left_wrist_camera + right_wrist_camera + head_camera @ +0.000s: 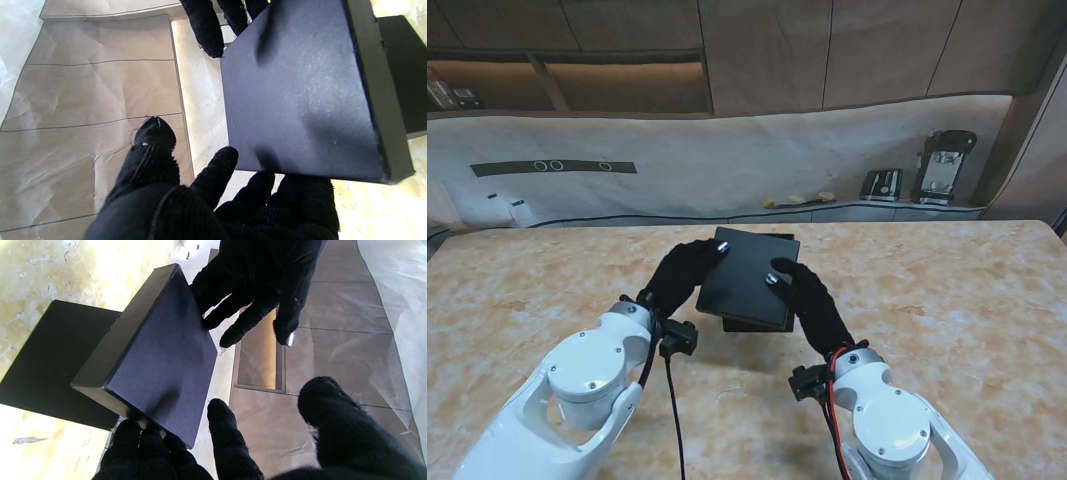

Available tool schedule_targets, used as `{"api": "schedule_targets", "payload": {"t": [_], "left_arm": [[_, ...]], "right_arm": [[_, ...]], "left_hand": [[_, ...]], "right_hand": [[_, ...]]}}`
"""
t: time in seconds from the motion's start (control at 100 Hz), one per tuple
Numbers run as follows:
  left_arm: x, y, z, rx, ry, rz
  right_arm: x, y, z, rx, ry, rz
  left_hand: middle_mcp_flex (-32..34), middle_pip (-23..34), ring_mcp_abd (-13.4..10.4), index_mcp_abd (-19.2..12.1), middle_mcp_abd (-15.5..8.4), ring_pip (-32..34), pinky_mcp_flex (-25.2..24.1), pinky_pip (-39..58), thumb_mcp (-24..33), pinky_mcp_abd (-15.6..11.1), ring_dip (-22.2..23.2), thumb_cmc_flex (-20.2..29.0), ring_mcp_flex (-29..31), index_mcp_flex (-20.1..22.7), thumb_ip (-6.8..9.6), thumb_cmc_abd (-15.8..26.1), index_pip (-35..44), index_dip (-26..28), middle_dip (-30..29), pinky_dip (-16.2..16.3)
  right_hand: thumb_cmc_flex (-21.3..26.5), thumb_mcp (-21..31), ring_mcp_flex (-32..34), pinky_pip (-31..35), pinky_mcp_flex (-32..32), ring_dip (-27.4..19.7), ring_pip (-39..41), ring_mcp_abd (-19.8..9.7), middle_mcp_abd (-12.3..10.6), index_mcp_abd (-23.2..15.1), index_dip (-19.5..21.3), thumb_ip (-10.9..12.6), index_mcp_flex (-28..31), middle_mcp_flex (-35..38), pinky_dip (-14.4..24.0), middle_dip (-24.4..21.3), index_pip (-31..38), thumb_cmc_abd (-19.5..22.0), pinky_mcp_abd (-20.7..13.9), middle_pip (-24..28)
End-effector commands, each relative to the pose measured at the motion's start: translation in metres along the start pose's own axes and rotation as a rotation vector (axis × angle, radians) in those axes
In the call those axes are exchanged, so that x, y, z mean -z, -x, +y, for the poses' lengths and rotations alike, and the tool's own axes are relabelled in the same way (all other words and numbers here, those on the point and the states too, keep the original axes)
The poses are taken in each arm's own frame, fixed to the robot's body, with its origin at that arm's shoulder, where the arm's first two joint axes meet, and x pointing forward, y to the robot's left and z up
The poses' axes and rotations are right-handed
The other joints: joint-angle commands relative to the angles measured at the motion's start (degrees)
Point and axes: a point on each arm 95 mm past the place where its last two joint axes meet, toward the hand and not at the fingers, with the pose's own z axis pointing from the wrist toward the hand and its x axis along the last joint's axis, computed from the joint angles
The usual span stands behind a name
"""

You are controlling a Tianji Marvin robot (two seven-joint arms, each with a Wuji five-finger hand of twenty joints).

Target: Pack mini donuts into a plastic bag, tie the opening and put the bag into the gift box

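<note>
Both hands are on the gift box lid (749,277), which is raised and tilted above the box base (757,323). From the stand view only dark edges of the base show, nearer to me than the lid's near edge and beyond its far edge at the right.

Left hand (684,277): fingers pressed against the lid's left edge, thumb spread off to the side. In the left wrist view the fingertips (293,186) sit under the lid's near edge, so I read this hand as gripping the lid from its side. Right hand (809,302): fingers against the opposite edge. The right wrist view shows its fingertips (146,436) tucked at the lid's corner, with the index and thumb free in the air. The lid is clamped between the two hands.

The base lies on the marble table (947,300) directly beneath the lid, offset toward the right hand. I cannot see inside it. No donuts or plastic bag are visible in any view, so I cannot tell where they are.

Judgement on step: this is lid handling at the gift box, either opening it for the bag or closing it afterwards. The frames do not settle which.

Next move calls for keeping even pressure from both sides so the lid stays level and does not slip from the fingertips, then carrying it squarely relative to the base.
</note>
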Motion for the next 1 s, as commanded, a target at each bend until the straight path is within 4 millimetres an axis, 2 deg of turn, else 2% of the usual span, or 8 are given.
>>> {"api": "schedule_targets", "payload": {"t": [0.0, 0.43, 0.99], "left_arm": [[-0.004, -0.011, 0.015, 0.029, 0.061, 0.023], [-0.041, -0.012, 0.011, 0.027, 0.043, -0.014], [-0.064, -0.011, 0.012, 0.058, 0.047, -0.041]], "right_arm": [[-0.004, -0.009, -0.012, -0.026, -0.048, 0.019], [-0.036, -0.006, -0.001, -0.005, -0.023, -0.018], [-0.061, -0.002, 0.010, 0.005, 0.003, -0.065]], "left_hand": [[5.4, 9.3, -2.1, -1.0, -6.7, 7.2, 1.6, 2.5, -0.5, -3.6, 1.4, 1.4, 5.5, 1.4, 0.51, 2.0, 0.1, 0.1, 3.3, 0.2], [5.2, 9.3, -2.2, -1.1, -7.1, 7.2, 1.6, 2.5, -0.4, -3.7, 1.5, 1.4, 5.4, 1.4, 0.59, 2.1, 0.1, 0.1, 3.3, 0.2], [5.0, 9.3, -2.4, -1.3, -7.1, 7.1, 1.4, 2.4, -0.5, -3.9, 1.5, 1.3, 5.2, 1.2, 0.61, 2.3, 0.0, 0.1, 3.3, 0.2]], "right_hand": [[-0.9, -0.6, 4.3, 1.1, 1.0, 0.9, 5.2, -4.0, -8.5, 0.2, -0.4, -1.4, 0.7, 8.4, 1.4, 2.2, -0.9, -0.7, -2.0, 13.0], [-0.9, -0.8, 4.4, 1.1, 0.9, 0.9, 5.1, -4.3, -8.7, 0.2, 0.0, -1.4, 1.1, 8.3, 1.5, 2.2, -1.4, -0.7, -2.2, 13.0], [-0.8, -1.1, 4.3, 1.1, 0.8, 0.9, 5.1, -4.4, -8.7, 0.1, 0.4, -1.4, 1.3, 8.3, 1.7, 2.2, -1.9, -0.5, -2.2, 13.1]]}}
